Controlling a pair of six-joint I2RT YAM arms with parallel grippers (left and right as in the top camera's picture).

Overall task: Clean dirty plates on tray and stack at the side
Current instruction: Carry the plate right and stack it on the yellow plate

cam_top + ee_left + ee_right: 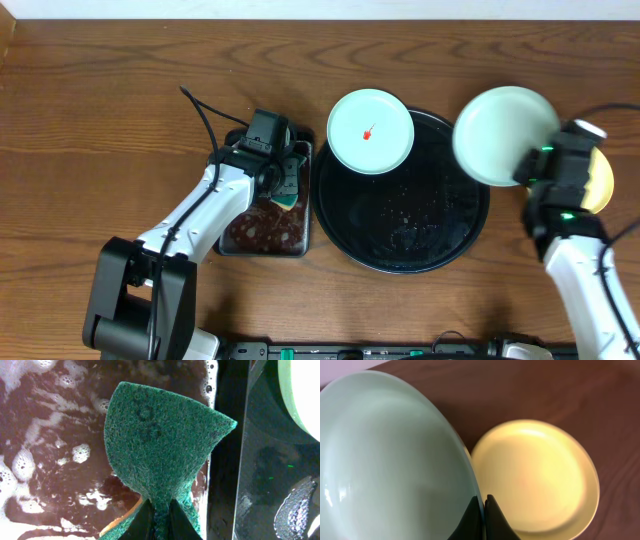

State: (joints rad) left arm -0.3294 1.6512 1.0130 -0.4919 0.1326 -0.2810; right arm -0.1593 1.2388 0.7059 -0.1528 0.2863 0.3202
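My left gripper (159,510) is clamped on a green sponge (160,445) over the foamy dark liquid in the metal pan (265,254). My right gripper (483,510) pinches the rim of a blue-green plate (390,460) above the yellow plate (535,480), which lies just right of the black tray (440,240). Farther off, a second blue-green plate (370,130), red-specked, sits on the tray's far left edge.

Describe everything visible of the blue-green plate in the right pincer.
The pale blue-green plate is round, shallow and glossy, like glazed ceramic, its face free of specks. The right pincer is shut on its rim, holding it tilted. It overlaps the right edge of the black tray from above and partly covers the yellow plate beside the tray. Whether the two plates touch cannot be told.
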